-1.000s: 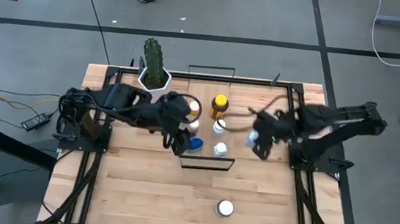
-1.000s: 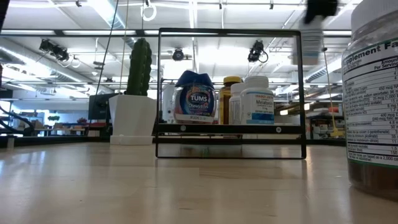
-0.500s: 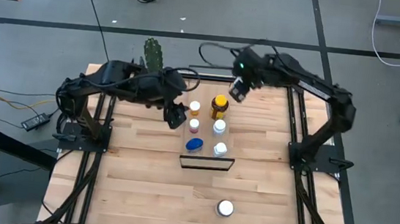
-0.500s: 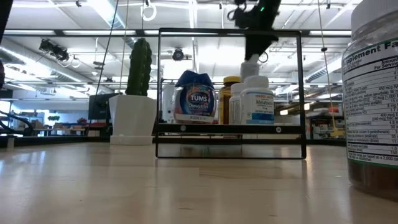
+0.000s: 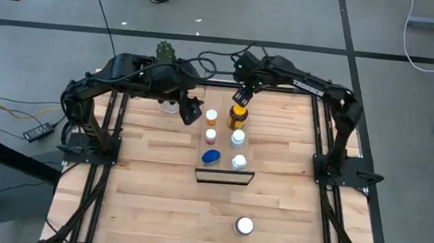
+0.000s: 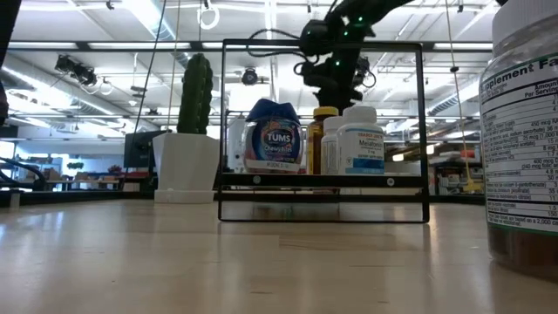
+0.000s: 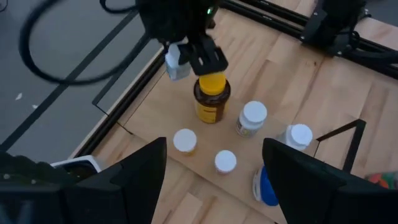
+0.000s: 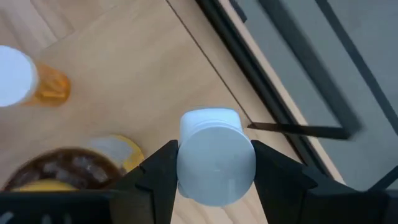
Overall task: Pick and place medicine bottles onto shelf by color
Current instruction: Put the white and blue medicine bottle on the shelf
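Right end effector [image 8: 214, 165] clamps white bottle [image 8: 216, 163].

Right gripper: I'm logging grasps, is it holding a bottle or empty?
Holding. The right gripper fingers clamp a white-capped bottle above the amber bottle.

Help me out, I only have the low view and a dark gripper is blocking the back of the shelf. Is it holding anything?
Observer: Yes. The right gripper has its jaws shut on a white bottle.
Operator: Where is it over the shelf?
Observer: At the far end of the shelf, just above the amber bottle with the yellow cap.
Operator: And the other arm?
Observer: The left gripper hangs empty, jaws open, beside the shelf near the cactus pot.
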`<move>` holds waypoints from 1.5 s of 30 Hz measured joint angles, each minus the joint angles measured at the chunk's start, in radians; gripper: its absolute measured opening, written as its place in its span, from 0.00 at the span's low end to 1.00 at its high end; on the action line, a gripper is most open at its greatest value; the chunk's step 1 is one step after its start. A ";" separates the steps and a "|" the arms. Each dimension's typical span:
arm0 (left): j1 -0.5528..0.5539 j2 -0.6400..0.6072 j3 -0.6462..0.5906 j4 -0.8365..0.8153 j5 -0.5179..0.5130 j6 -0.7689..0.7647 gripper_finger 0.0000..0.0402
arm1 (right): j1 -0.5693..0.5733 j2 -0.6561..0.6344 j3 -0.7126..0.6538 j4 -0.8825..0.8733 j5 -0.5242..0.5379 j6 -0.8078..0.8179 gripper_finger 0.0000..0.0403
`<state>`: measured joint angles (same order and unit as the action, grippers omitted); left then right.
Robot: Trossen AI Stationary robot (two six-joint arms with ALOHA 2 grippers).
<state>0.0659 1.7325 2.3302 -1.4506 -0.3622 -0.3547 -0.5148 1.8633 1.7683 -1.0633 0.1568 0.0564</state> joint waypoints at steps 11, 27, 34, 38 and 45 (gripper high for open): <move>0.030 0.001 0.000 0.015 0.000 -0.053 0.67 | 0.002 0.052 0.000 0.058 -0.002 -0.004 0.46; 0.038 0.001 0.000 0.051 0.000 -0.084 0.67 | 0.006 0.058 -0.018 0.079 -0.027 0.202 0.46; 0.038 0.001 0.000 0.050 0.000 -0.078 0.67 | 0.006 0.057 -0.029 0.104 0.000 0.168 0.46; 0.038 0.002 0.000 0.049 0.000 -0.070 0.67 | 0.007 0.057 -0.079 0.123 -0.005 0.168 0.46; 0.034 0.002 0.000 0.047 0.000 -0.071 0.67 | 0.013 0.051 -0.114 0.158 -0.018 0.179 0.46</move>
<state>0.1002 1.7340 2.3302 -1.4037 -0.3618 -0.4256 -0.5014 1.9142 1.6545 -0.9053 0.1385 0.2353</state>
